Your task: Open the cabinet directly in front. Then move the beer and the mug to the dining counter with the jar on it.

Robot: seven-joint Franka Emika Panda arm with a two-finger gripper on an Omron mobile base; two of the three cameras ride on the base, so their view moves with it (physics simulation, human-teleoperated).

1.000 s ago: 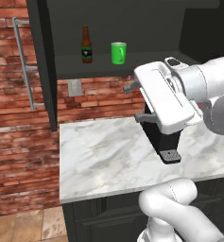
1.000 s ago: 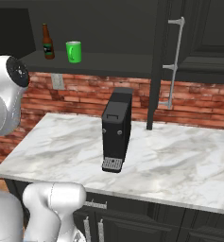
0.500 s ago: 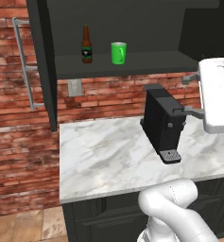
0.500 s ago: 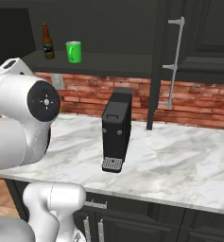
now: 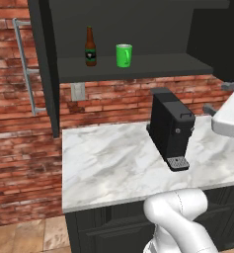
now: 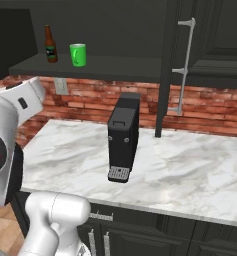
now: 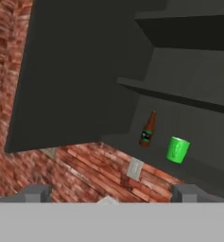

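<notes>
On the lower shelf of the cabinet [image 5: 133,66], whose doors stand swung wide, I see the beer [image 5: 90,47] and the mug [image 5: 123,55] side by side, near each other but not touching, both upright. From my left base view the bottle is to the left of the green mug; the right base view shows the same order, beer [image 6: 50,44] then mug [image 6: 78,54], toward the left end of the shelf. One open door [image 5: 43,69] hangs edge-on at the left with its silver bar handle [image 5: 24,64] against the brick wall [image 5: 19,163]; the other door [image 6: 205,50] is open on the right, its bar handle [image 6: 186,65] facing me.

Below the shelf, a black coffee machine [image 5: 171,129] stands on the marble tabletop [image 5: 113,168], well under and to the right of the mug. A grey wall outlet [image 5: 77,91] sits on the brick just under the shelf's edge.

My hand view looks up at the shelf from below and to the side: beer [image 7: 148,129] and mug [image 7: 177,150] upright on the dark board, the outlet [image 7: 134,168] beneath them. The claw [image 7: 111,194] is released, its two tips [image 7: 35,193] spread far apart at the bottom of the view with nothing between them, well away from both bottle and mug. White arm segments cross the right edge of my left base view and the left of the right one.
</notes>
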